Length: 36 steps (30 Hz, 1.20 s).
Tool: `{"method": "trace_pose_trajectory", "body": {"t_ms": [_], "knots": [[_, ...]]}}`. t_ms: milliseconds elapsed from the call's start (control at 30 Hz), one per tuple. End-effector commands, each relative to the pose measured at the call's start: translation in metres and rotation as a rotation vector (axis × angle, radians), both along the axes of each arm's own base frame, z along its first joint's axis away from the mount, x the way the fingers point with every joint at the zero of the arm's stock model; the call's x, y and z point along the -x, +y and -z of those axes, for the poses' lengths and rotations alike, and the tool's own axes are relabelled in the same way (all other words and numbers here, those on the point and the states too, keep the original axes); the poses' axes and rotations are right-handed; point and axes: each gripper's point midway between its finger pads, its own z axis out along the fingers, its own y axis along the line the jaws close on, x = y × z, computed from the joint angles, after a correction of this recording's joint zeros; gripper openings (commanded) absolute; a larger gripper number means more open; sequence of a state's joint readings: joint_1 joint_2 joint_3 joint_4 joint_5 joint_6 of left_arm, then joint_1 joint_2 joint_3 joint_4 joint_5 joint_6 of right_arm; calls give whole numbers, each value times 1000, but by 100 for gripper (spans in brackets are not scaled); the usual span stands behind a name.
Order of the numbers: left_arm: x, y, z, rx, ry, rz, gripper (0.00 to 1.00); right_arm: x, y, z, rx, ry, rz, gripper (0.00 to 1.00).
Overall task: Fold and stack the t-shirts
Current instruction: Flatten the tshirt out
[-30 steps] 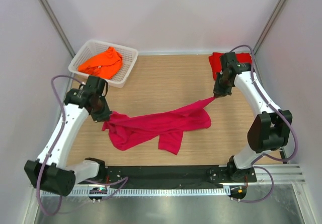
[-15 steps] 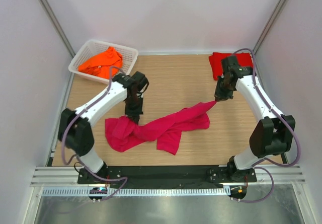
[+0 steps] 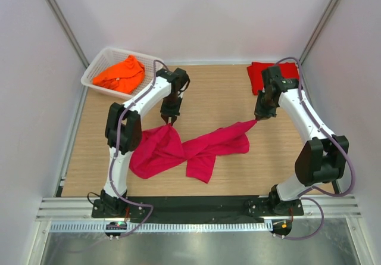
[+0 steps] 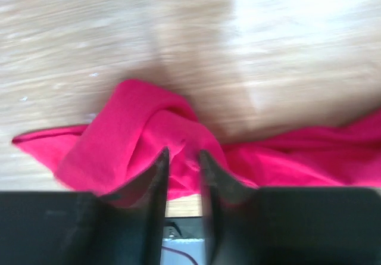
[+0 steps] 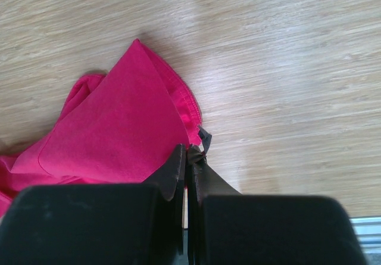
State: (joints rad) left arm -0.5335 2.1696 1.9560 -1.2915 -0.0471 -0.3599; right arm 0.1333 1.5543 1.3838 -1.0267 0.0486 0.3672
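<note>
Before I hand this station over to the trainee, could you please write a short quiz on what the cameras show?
1. True or false: the orange shirt lies inside the white basket.
2. Fill in the blank: the red shirt lies at the far ___ corner of the table.
3. What is the right gripper pinching? A: the red shirt. B: a corner of the pink shirt. C: the rim of the basket.
Key: 1 true; 2 right; 3 B.
</note>
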Motion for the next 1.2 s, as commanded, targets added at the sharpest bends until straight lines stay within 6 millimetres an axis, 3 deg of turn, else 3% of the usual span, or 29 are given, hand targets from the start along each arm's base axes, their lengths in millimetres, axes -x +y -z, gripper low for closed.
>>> {"method": "trace_pose_trajectory", "body": {"t_ms": [0,100,133,167,200,233,267,367,433,500,600,1167], "knots": [[-11,34,-21,-88,-49,-28,30,-10,-3,-13,17,-39,-7,1],[-11,43,-43,-96,-143,-64,44,-11,-3,-14,16,-42,-10,1],[-8,45,-67,-59,-207,-82,46,-10,-3,-13,18,-36,-15,1],[-3,45,-65,-42,-217,-113,47,-10,-3,-12,17,-36,-15,1],[5,44,-80,9,-247,-131,46,-9,-3,-11,15,-31,-18,1],[9,39,-81,48,-251,-139,44,-10,-2,-11,11,-35,-21,1],[24,41,-68,53,-203,-159,35,-9,-1,-10,6,-31,-23,1],[45,36,-58,91,-153,-165,18,-9,3,-8,-13,-32,-31,1],[61,42,-42,67,-116,-170,17,-9,4,-8,-16,-36,-35,1],[72,46,-29,45,-81,-161,26,-9,4,-7,-19,-33,-37,1],[73,47,-19,23,-63,-140,35,-10,5,-7,-26,-40,-38,1],[41,58,24,-153,-35,-44,35,-12,6,-6,-26,-38,-43,1]]}}
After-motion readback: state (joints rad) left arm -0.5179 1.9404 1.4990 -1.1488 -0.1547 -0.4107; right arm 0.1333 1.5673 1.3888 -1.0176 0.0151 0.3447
